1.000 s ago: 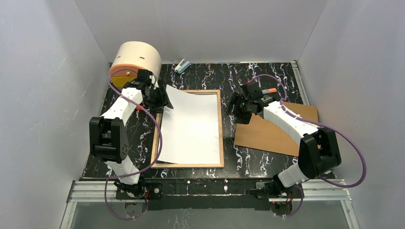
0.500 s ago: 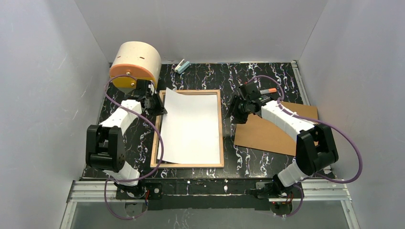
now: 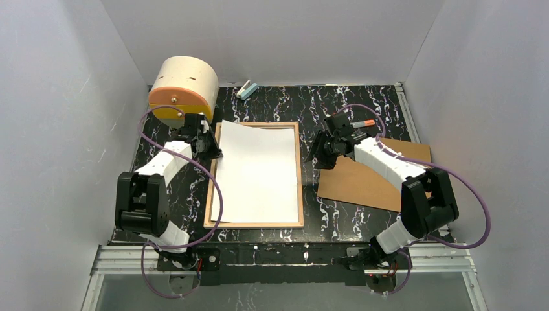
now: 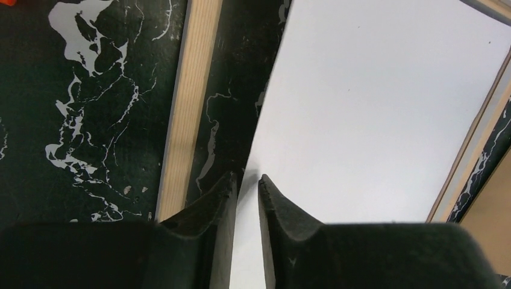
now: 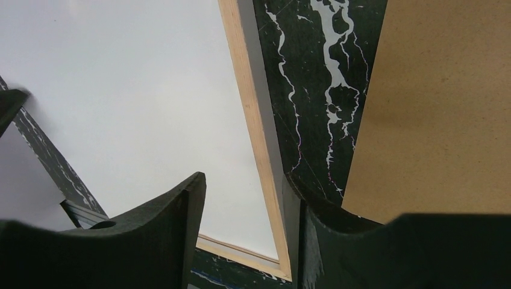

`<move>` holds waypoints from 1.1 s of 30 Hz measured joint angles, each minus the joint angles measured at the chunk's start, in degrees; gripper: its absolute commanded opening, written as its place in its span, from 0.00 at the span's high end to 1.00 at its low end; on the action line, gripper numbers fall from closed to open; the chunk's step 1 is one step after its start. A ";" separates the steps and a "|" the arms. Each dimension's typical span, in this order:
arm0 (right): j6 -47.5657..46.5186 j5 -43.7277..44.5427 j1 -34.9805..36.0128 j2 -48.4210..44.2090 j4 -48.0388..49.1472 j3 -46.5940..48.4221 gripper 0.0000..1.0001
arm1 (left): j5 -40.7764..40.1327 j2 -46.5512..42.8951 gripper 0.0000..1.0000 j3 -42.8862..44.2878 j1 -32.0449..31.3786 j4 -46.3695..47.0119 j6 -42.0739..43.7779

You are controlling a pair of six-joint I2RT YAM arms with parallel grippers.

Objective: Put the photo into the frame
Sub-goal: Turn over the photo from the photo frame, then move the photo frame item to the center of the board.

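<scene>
We see the frame (image 3: 300, 175) lying flat on the black marbled bench (image 3: 349, 107), about midway between the two arms. The photo (image 3: 256, 175), a plain white sheet, lies inside the light wood rim and covers nearly all of the glass. Its right and near edges sit close along the rim. Its left edge lies slightly askew, and in the left wrist view we find a dark strip of glass showing between that edge and the left rim.

The left gripper (image 4: 246, 180) is at the far part of the photo's left edge, just inside the frame's left rim. Its jaws stand only a thin slit apart, and the sheet's edge runs straight into that slit, but we read it as not pinched on the photo.

The right gripper (image 5: 244, 183) hangs over the frame's right rim toward its far end, jaws spread wide with nothing between them but the rim and the bench below.

A brown backing board (image 3: 375, 178) lies flat to the right of the frame, apart from it, under the right arm. At the far left corner stands a round pale box (image 3: 184, 81) with an orange front, and a small pale blue clip-like thing (image 3: 246, 89) lies near it at the far edge
</scene>
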 measured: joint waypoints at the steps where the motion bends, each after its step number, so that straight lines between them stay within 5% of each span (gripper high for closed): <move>1: 0.00 0.02 0.00 0.00 0.17 -0.22 0.41 | -0.28 -0.22 0.74 0.00 0.02 0.07 0.09; 7: 0.22 1.29 0.02 0.00 -0.33 -0.92 0.38 | -5.14 -1.16 0.51 1.51 0.04 -2.32 1.77; 15: -0.15 7.37 -2.01 0.00 -4.66 -0.37 0.33 | -9.35 -1.20 0.37 6.54 0.07 -7.02 2.64; 23: -6.32 17.84 -13.46 0.00 -9.64 3.48 0.06 | 5.33 -1.20 0.23 11.02 -0.85 -7.21 2.75; 33: -9.68 23.87 -32.94 -0.26 -12.28 -0.20 0.02 | 14.75 6.93 0.10 20.76 -18.99 -2.60 2.10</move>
